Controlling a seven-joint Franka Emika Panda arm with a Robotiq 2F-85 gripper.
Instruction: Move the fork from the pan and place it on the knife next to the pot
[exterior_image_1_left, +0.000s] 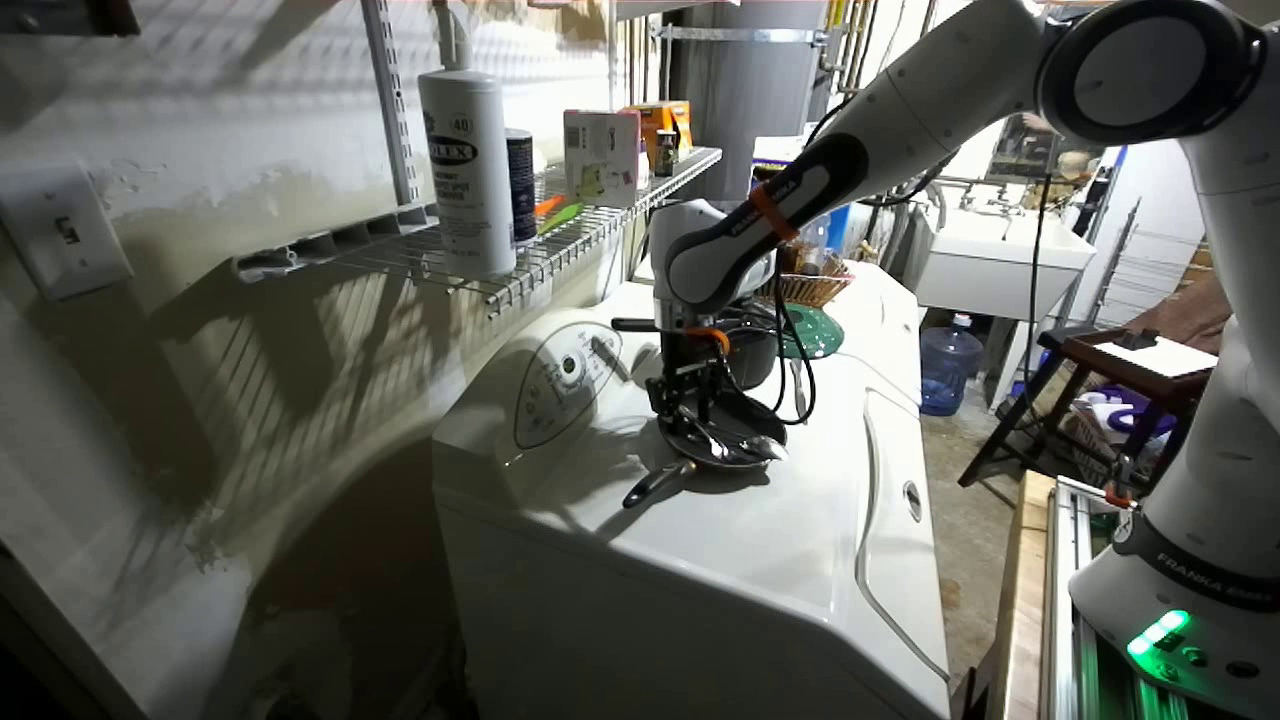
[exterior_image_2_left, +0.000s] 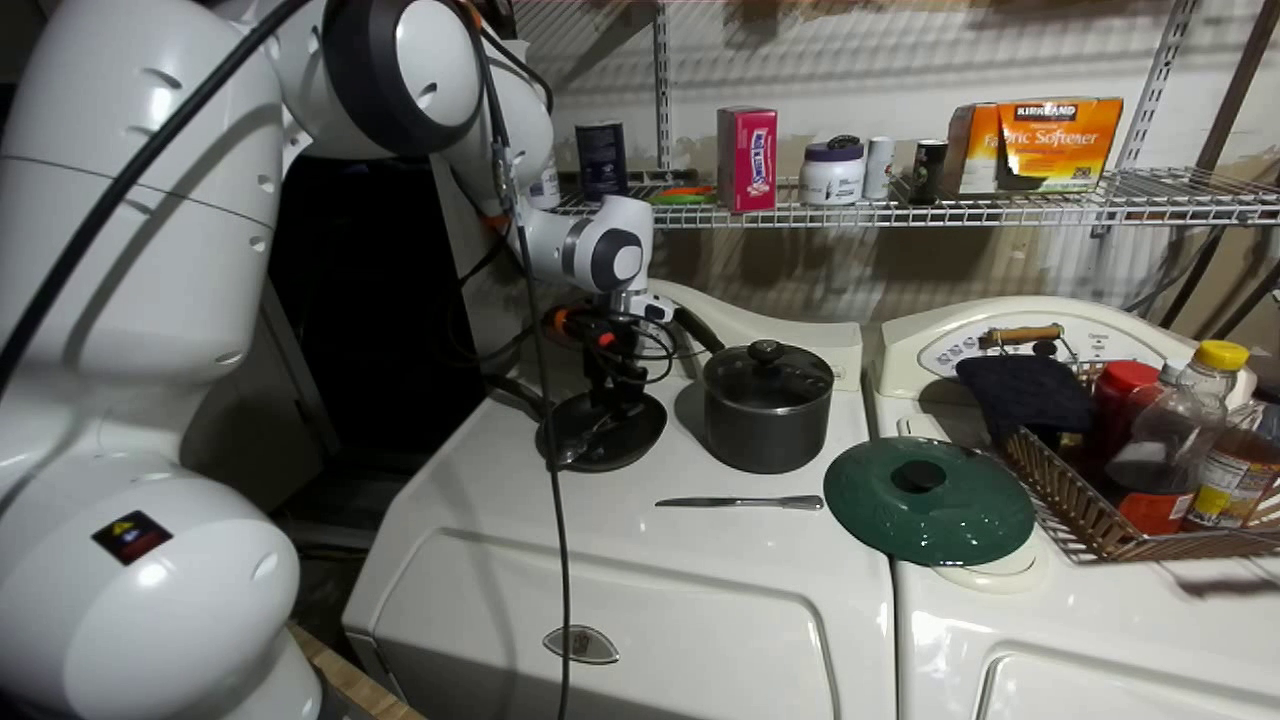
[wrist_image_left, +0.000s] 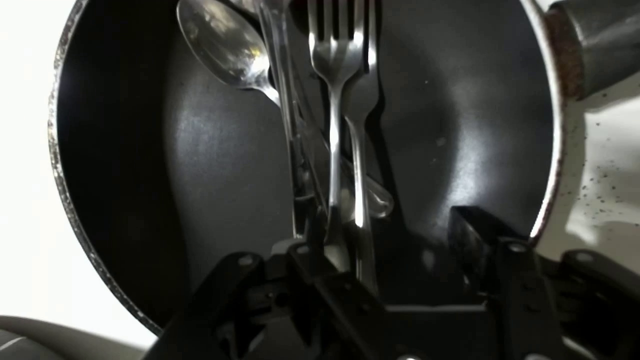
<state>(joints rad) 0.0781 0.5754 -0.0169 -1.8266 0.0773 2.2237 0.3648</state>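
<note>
At the wrist view's bottom, the pincer (wrist_image_left: 390, 250) gapes wide, empty, over the pan (wrist_image_left: 230, 165), whose forks (wrist_image_left: 334, 115) lie upper centre.

The arm (exterior_image_1_left: 940, 85) arches downward, its hand (wrist_image_left: 392, 242) spread apart

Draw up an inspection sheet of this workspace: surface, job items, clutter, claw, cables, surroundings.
Surface: white appliance top; dark specks by the pan in the wrist view.
Job items: two forks overlap in that pan; knife lies beside the lidded pot.
Clutter: spoon in the pan; green lid by the knife's handle end; loaded basket.
Claw: open, low over the fork handles, nothing clamped.
Cables: black cable hangs across the pan's edge in an exterior view; contact unclear.
Surroundings: loaded wire shelf above; utility sink farther off.
</note>
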